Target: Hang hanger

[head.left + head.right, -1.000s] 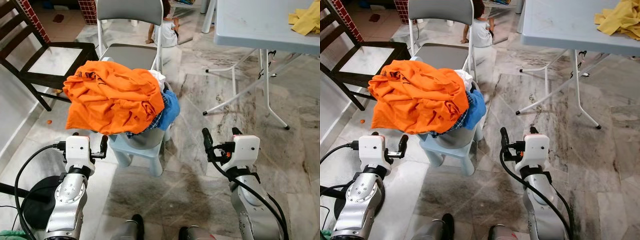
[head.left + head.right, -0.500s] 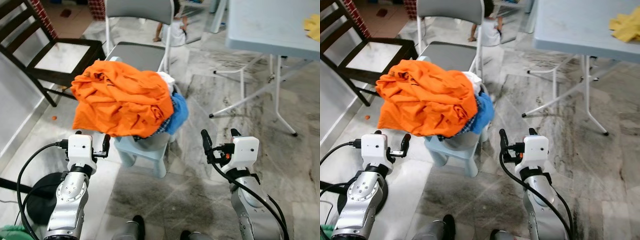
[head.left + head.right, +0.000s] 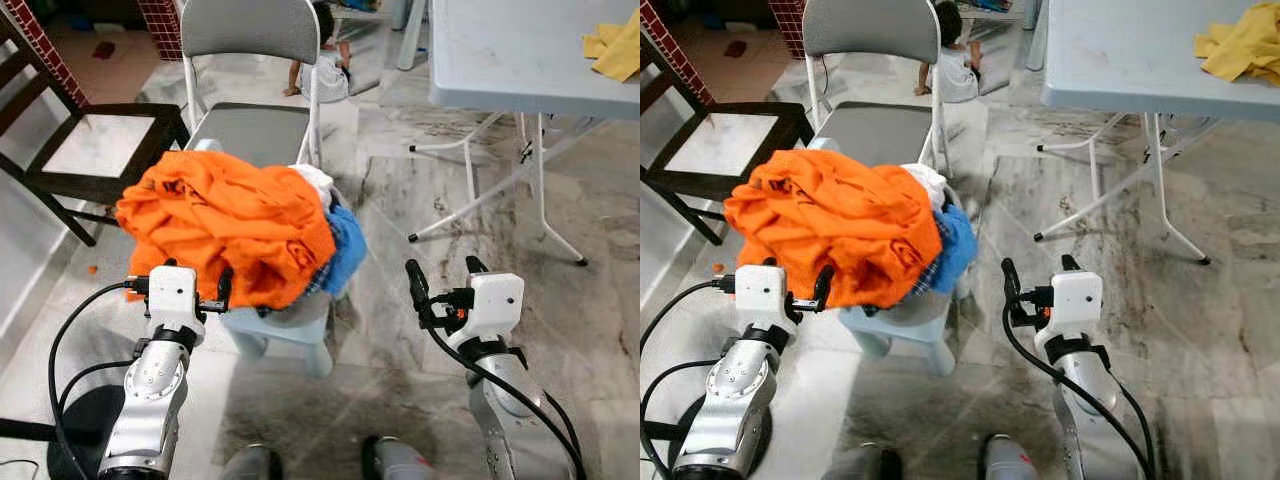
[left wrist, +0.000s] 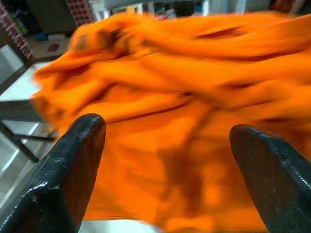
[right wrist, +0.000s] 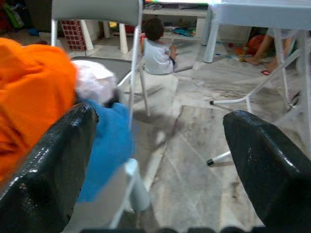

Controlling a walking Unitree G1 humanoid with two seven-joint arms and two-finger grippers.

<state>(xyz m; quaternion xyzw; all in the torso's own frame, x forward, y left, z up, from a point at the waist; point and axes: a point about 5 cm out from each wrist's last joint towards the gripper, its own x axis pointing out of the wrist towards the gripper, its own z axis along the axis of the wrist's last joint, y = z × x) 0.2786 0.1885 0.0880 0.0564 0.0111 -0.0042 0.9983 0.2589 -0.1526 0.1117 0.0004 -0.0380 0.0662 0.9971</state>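
Approach stage: the left gripper (image 3: 194,270) hovers with fingers spread wide and empty, directly in front of the orange garment (image 3: 225,220) heaped on a small stool (image 3: 285,325); the right gripper (image 3: 441,280), likewise open and holding nothing, has the blue cloth (image 3: 346,250) off to its inner side. No hanger can be made out, so the next move probably calls for locating it, perhaps under the pile.

The stool (image 3: 285,325) is largely hidden under the orange shirt (image 3: 225,225), which is blurred in the left wrist view; the yellow cloth (image 3: 615,45) is cut off at 2 o'clock.
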